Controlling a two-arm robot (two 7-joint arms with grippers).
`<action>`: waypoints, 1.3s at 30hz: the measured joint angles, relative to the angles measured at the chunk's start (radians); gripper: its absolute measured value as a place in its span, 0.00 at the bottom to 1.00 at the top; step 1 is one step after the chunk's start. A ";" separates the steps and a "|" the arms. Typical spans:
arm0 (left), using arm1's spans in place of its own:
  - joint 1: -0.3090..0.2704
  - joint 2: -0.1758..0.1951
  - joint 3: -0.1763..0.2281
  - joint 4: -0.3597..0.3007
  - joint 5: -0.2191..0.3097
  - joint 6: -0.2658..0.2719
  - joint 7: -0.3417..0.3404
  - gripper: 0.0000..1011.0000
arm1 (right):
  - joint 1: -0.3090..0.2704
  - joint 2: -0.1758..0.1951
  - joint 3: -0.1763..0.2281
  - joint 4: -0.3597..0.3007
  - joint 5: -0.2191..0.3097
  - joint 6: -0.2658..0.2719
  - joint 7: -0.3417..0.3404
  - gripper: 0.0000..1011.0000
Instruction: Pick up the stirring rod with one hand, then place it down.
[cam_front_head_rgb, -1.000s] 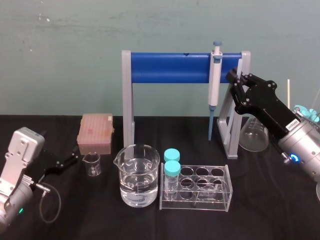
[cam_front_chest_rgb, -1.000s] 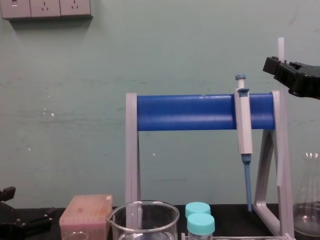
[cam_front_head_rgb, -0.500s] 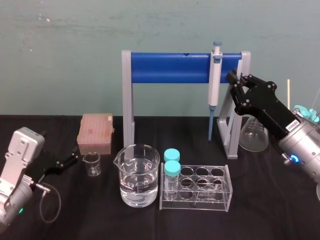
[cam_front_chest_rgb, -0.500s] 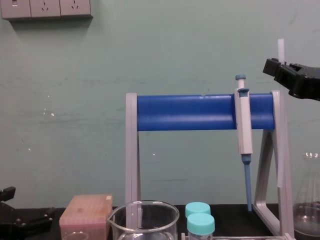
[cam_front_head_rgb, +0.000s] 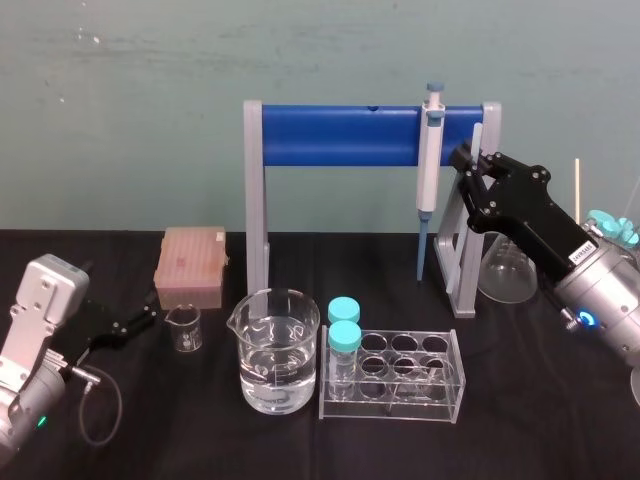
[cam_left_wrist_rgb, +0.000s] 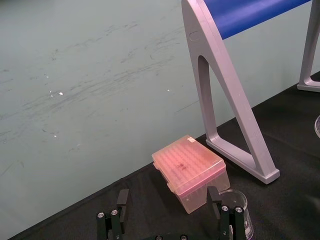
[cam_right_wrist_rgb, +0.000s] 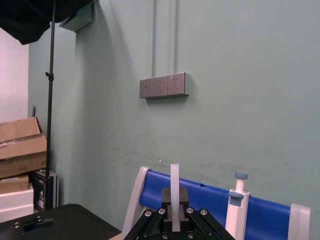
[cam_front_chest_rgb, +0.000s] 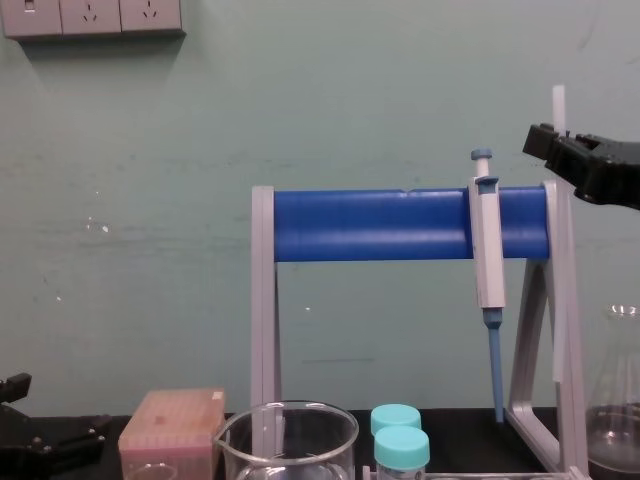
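One stirring rod (cam_right_wrist_rgb: 174, 175), upright, pinched in right claw (cam_front_head_rgb: 470, 162) raised beside pipette stand (cam_front_head_rgb: 340, 136); left claw (cam_left_wrist_rgb: 167, 196) spread, low over counter (cam_front_head_rgb: 560, 400).

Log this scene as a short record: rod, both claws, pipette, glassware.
rod: upright, clamped in the right claw
right claw: shut on rod, raised by the right post of the stand
left claw: open, parked low at the left of the table, near the tip box
pipette: hanging on the stand's blue bar
beaker: holds clear liquid, beside the tube rack
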 joint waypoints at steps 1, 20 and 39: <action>0.000 0.000 0.000 0.000 0.000 0.000 0.000 0.99 | 0.000 0.000 -0.002 0.003 0.002 0.001 0.003 0.07; 0.000 0.000 0.000 0.000 0.000 0.000 0.000 0.99 | -0.031 0.036 -0.079 0.019 0.061 0.021 0.110 0.07; 0.000 0.000 0.000 0.000 0.000 0.000 0.000 0.99 | 0.019 0.014 -0.129 0.119 0.063 -0.007 0.143 0.07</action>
